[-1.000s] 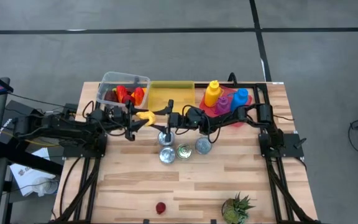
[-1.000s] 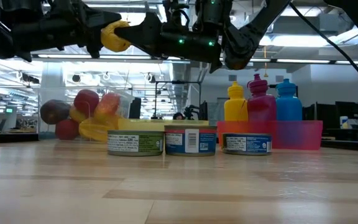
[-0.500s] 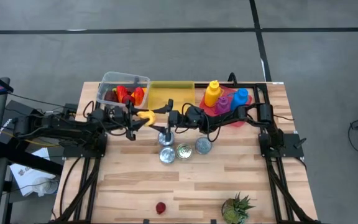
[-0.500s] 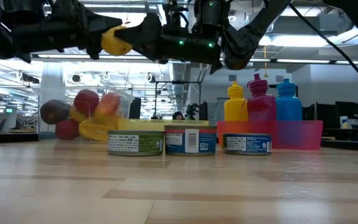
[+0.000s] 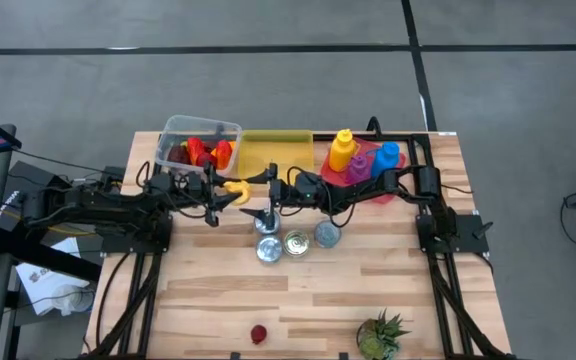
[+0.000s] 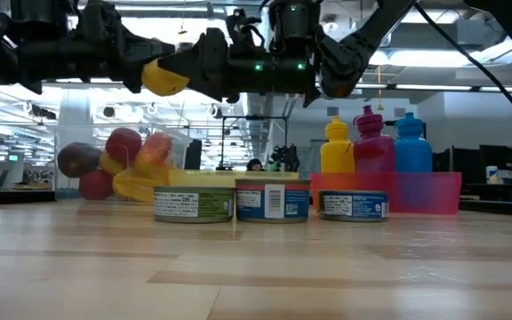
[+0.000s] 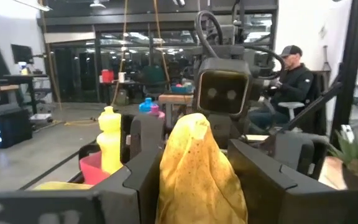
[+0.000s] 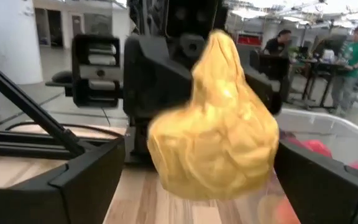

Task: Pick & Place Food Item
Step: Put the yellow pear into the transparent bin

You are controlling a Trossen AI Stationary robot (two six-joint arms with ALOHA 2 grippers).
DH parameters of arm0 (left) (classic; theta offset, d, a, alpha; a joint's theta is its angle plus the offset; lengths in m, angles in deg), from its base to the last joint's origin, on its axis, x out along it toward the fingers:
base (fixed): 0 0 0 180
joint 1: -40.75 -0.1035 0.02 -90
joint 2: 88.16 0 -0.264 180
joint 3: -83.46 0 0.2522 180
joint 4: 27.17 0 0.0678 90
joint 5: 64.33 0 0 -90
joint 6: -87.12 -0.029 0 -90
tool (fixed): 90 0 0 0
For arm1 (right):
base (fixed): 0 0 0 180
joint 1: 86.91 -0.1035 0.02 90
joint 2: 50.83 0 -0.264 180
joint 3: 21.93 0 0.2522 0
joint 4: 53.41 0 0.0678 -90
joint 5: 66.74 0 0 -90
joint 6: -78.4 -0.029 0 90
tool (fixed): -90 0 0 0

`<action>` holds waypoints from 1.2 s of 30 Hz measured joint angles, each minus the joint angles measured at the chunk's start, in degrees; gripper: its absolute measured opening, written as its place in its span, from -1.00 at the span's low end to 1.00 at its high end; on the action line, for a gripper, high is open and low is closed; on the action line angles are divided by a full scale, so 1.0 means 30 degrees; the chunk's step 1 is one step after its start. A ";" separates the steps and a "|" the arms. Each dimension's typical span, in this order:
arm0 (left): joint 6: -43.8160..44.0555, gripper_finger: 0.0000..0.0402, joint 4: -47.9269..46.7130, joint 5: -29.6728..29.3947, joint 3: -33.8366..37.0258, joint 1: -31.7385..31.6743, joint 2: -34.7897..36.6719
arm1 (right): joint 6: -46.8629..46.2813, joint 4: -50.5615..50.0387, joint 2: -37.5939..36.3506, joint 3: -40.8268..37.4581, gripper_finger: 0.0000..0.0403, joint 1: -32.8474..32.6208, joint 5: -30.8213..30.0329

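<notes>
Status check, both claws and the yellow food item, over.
Left claw shut on yellow food, held above table. Right claw open, facing it. Cans sit below.

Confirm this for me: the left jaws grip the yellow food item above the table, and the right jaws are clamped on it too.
Not quite. The left gripper does grip the yellow food item above the table, but the right gripper is not clamped on it: its jaws stand open, clear of the item on both sides. The right wrist view shows this.

- High: straight down over whole table [image 5: 298, 290].
- Low: level at table edge, facing room.
- Wrists: close, facing each other, sharing yellow food item [image 7: 194, 168].
</notes>
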 joint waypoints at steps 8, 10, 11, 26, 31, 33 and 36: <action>-0.0532 -0.24 -0.1876 0.0331 -0.0139 -0.0006 0.3164 | -0.2210 -0.2485 0.0073 -0.0038 0.93 0.0992 -0.0808; -0.1028 -0.24 -0.3297 -0.0741 -0.0267 -0.0006 0.4092 | -0.2362 -0.2828 0.0132 -0.0071 0.92 0.1029 -0.0475; -0.1449 -0.24 -0.4047 -0.1565 -0.0309 -0.0006 0.4475 | -0.2372 -0.2826 0.0156 -0.0089 0.91 0.0944 -0.0349; -0.4354 -0.24 -0.6626 -1.2005 -0.0342 -0.4314 0.4442 | -0.1487 -0.2020 0.0117 -0.0060 0.89 0.0305 -0.0242; -0.4354 -0.25 -0.6641 -1.2092 -0.0342 -0.6153 0.3429 | -0.1487 -0.2024 0.0109 -0.0060 0.89 0.0305 -0.0213; -0.4354 -0.23 -0.6621 -1.2092 -0.0342 -0.6720 0.2994 | -0.1489 -0.2019 0.0107 -0.0060 0.89 0.0305 -0.0211; -0.4354 -0.07 -0.6539 -1.2098 -0.0342 -0.7286 0.2535 | -0.1487 -0.2024 0.0102 -0.0060 0.89 0.0305 -0.0167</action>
